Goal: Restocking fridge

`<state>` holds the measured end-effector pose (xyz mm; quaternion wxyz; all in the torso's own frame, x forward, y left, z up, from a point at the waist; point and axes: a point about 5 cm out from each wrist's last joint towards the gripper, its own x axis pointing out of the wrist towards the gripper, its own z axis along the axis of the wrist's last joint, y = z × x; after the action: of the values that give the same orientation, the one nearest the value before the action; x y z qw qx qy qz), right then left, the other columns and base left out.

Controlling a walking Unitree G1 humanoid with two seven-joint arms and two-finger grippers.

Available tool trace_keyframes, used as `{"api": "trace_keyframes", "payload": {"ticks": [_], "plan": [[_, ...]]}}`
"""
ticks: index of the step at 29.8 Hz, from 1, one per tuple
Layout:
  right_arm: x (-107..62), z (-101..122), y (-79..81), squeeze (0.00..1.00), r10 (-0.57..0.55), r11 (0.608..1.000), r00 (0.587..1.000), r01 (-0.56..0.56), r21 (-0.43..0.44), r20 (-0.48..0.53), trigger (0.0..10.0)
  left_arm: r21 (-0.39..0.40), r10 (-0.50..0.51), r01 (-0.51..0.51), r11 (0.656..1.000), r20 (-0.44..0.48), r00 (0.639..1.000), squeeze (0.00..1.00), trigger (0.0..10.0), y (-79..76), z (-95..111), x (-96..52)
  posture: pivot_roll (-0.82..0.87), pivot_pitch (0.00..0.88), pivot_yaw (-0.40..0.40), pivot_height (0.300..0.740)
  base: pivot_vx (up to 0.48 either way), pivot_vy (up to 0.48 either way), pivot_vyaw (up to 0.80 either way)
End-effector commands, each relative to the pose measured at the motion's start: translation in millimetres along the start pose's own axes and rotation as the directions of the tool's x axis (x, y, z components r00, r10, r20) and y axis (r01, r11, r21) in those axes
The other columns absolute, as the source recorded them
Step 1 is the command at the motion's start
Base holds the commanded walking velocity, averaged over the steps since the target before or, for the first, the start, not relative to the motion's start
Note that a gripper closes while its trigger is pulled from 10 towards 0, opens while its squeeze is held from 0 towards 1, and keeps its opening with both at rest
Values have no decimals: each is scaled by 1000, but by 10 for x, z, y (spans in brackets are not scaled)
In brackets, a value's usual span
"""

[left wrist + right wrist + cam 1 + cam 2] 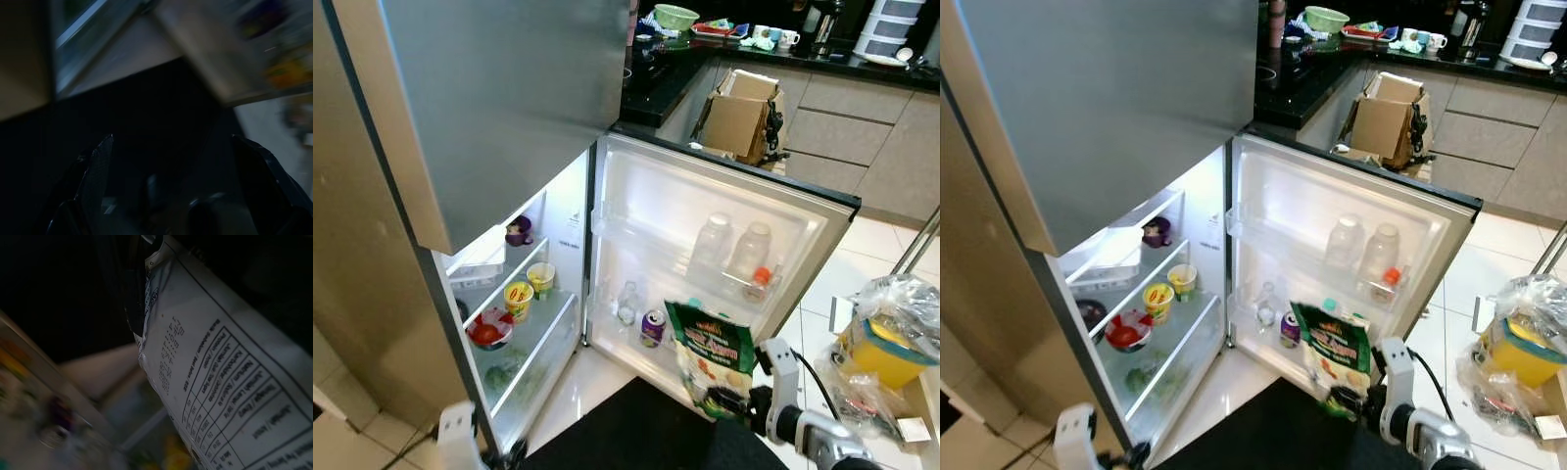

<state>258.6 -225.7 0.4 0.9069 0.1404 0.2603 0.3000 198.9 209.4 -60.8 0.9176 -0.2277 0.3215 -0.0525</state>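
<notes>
- Green snack bag point(711, 358) stands upright, pinched at its lower edge by the right gripper point(736, 401), just in front of the open fridge door point(705, 245).
- The door's lower shelf, with a can point(652, 328), lies ahead and slightly left of the bag; the right arm is nearer.
- Left gripper point(171, 191) hangs low with its fingers spread; its view is dark and blurred.

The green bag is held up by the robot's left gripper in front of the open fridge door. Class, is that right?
Not quite. The right gripper, not the left, holds the green bag up in front of the open fridge door, as the left eye view shows.
</notes>
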Motion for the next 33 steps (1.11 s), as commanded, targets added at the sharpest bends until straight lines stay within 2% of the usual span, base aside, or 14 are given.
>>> {"api": "trace_keyframes", "payload": {"ticks": [1, 4, 6, 10, 11, 12, 17, 19, 20, 21, 23, 25, 28, 33], "plan": [[-5, 120, 9, 0, 70, 998, 997, -70, -6, 42, 10000, -34, -79, 80, 996, 21, 997, 0, 10000, -90, 16, 37, -87, 0, -80, 740, 0, 0, 0], [-20, 208, 126, 0, 317, 948, 948, -317, -33, 11, 10000, -24, -324, 328, 944, 96, 941, 0, 10000, -275, 274, 112, -91, 0, -80, 740, 0, 0, 0], [-36, 229, 188, 0, 423, 903, 905, -425, -64, -47, 10000, 2, -463, 467, 884, 134, 876, 0, 10000, -375, 435, 124, -92, 0, -80, 740, 0, 0, 0], [-45, 231, 212, 0, 463, 878, 881, -470, -83, -97, 10000, 37, -541, 543, 839, 156, 826, 0, 10000, -425, 558, 117, -93, 0, -80, 740, 0, 0, 0], [-63, 224, 220, 0, 484, 856, 858, -505, -109, -171, 10000, 73, -630, 629, 774, 196, 752, 0, 10000, -436, 754, 63, -93, 0, -80, 740, 0, 0, 0], [-71, 226, 219, 0, 489, 849, 851, -515, -117, -193, 10000, 96, -663, 660, 745, 207, 719, 0, 10000, -438, 832, 32, -93, 0, -80, 740, 0, 0, 0], [-109, 275, 205, 0, 507, 837, 837, -535, -118, -204, 10000, 157, -738, 722, 674, 177, 651, 0, 10000, -442, 955, -45, -91, 0, -83, 740, 0, 0, 0], [-174, 329, 155, 0, 499, 840, 840, -529, -118, -211, 10000, 222, -809, 779, 586, 97, 580, 0, 10000, -488, 1059, -126, -92, 0, -81, 740, 0, 0, 0], [-174, 329, 155, 0, 499, 840, 840, -529, -118, -211, 10000, 222, -809, 779, 586, 97, 580, 0, 10000, -488, 1059, -126, -92, 0, -81, 740, 0, 0, 0], [-203, 345, 138, 0, 496, 842, 841, -526, -117, -217, 10000, 239, -831, 799, 551, 67, 553, 0, 10000, -509, 1091, -155, -92, 0, -81, 740, 0, 0, 0], [-178, 359, 61, 0, 368, 897, 908, -404, -179, -201, 10000, 287, -841, 803, 522, 16, 540, 0, 10000, -581, 1169, -146, -91, 0, -80, 740, 0, 0, 0], [-103, 371, 4, 0, 224, 940, 961, -257, -222, -164, 10000, 315, -830, 787, 530, 6, 557, 0, 10000, -629, 1207, -102, -92, 0, -78, 740, 0, 0, 0], [-63, 346, 30, 0, 223, 940, 961, -256, -227, -164, 10000, 308, -837, 795, 523, 8, 547, 0, 10000, -676, 1207, -86, -91, 0, -78, 740, 0, 0, -513], [19, 347, 177, 0, 359, 906, 923, -380, -187, -139, 10000, 308, -869, 837, 453, -61, 492, 0, 10000, -891, 1109, -29, -92, 0, -77, 740, 0, 0, -785]]}}
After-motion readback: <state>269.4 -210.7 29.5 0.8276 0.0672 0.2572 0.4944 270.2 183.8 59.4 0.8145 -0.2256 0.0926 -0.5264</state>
